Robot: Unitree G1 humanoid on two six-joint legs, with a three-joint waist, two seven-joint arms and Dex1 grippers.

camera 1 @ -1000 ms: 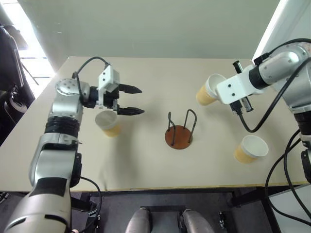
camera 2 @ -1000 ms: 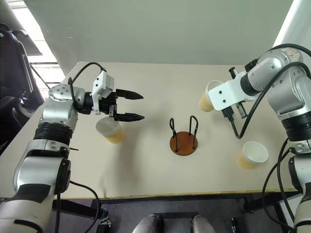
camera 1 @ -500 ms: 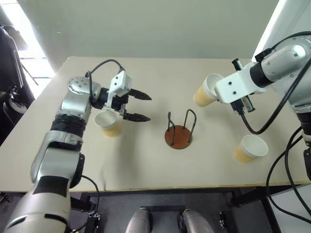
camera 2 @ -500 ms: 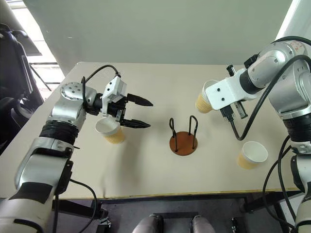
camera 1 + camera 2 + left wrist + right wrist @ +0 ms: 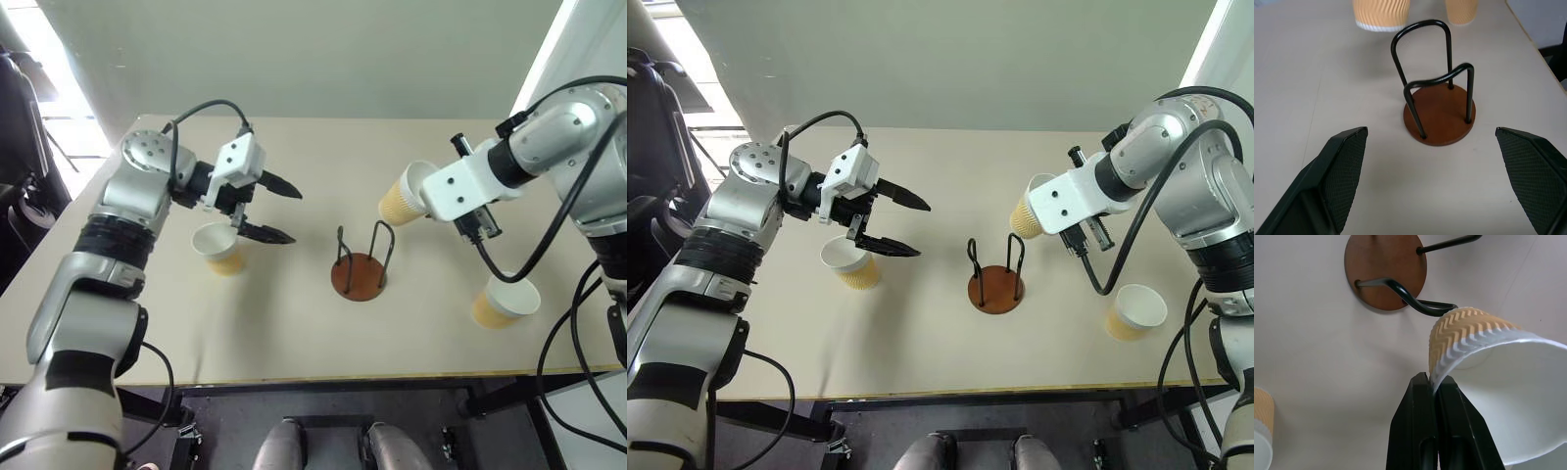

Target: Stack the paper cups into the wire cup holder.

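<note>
A broad, matte beige table (image 5: 294, 333) carries everything, with bare surface open along its near edge and far side. Near its centre stands the wire cup holder (image 5: 360, 262): a flat round rust-brown disc with two thin dark wire loops upright, empty. The left gripper (image 5: 274, 210) hovers left of it, textured black fingers spread wide, holding nothing, above one ribbed paper cup (image 5: 218, 247) standing on the table. The right gripper (image 5: 1433, 396) is clamped on the rim of a second paper cup (image 5: 402, 196), tilted in the air just right of the holder. A third cup (image 5: 506, 301) stands near the right edge.
</note>
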